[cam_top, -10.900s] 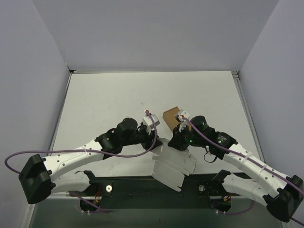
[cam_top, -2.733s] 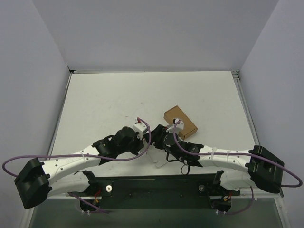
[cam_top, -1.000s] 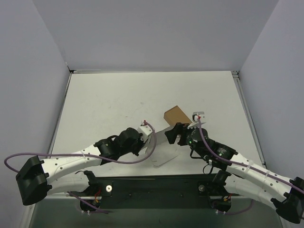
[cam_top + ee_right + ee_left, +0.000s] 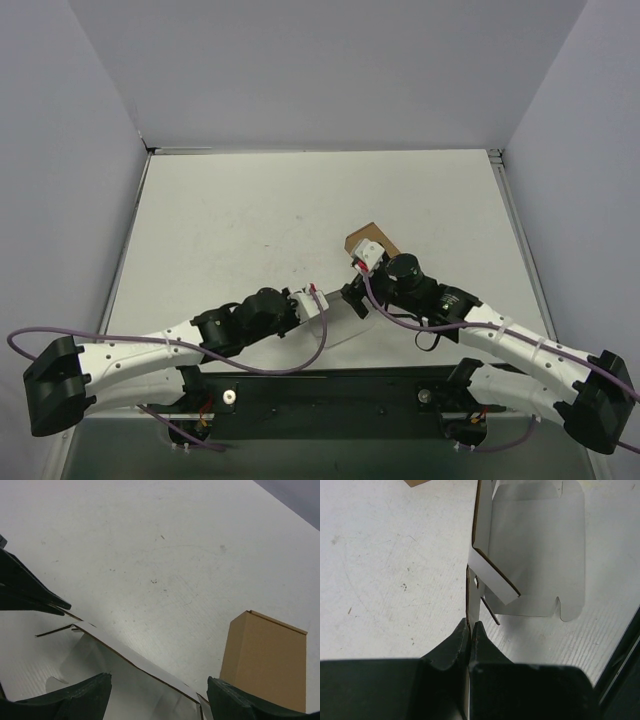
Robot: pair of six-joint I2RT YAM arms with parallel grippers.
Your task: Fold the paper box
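The paper box (image 4: 535, 555) is a white card blank lying flat on the table near the front edge, with one brown-edged flap (image 4: 480, 540) raised upright. My left gripper (image 4: 471, 625) is shut on the lower end of that upright flap. My right gripper (image 4: 157, 680) is open and sits low over the blank, one finger on each side of the raised fold, touching nothing that I can see. From above, both grippers (image 4: 322, 303) (image 4: 352, 300) meet over the paper box (image 4: 345, 323), which they mostly hide.
A small closed brown cardboard box (image 4: 372, 240) (image 4: 265, 660) stands just beyond the right gripper, close to its right finger. The black front rail (image 4: 320, 385) runs right in front of the blank. Grey walls enclose the table (image 4: 250, 210).
The right gripper has swung left and down over the blank, now open. The left gripper has drawn left, now holding the flap.
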